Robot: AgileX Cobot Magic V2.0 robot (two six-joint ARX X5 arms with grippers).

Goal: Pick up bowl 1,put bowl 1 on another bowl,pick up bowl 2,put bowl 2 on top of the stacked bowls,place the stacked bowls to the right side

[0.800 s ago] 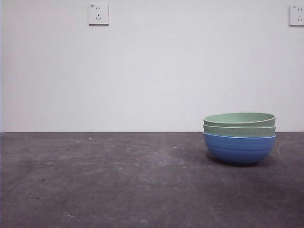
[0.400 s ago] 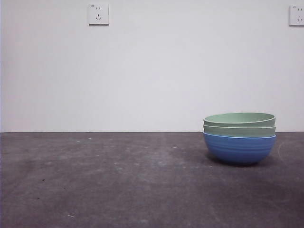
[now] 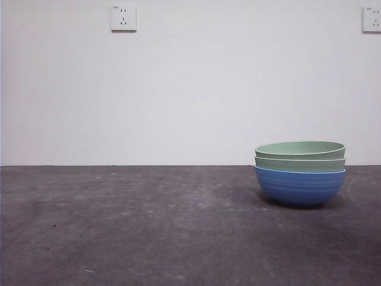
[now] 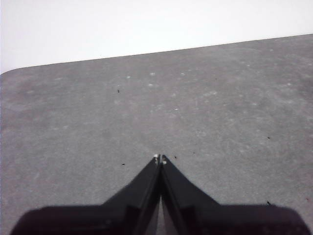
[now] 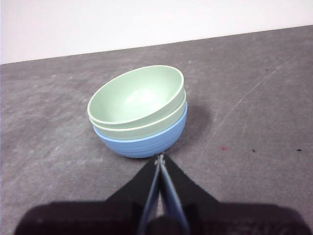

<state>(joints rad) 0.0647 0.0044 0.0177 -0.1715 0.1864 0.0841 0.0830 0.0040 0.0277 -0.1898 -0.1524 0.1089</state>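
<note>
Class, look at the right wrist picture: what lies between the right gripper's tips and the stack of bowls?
Nothing. In the right wrist view only a short strip of bare grey table separates the right gripper, jaws shut, from the blue bowl under the two green bowls.

The stacked bowls (image 3: 300, 173) sit on the bench (image 3: 149, 226), far over on the right side. One bowl sits at the bottom, a second sits inside it, and a third sits inside that one. A wall (image 3: 190, 89) stands behind the bench. Two sockets are high on the wall, one socket (image 3: 123, 18) to the left and another socket (image 3: 371, 19) at the right edge, above the bowls.
</note>
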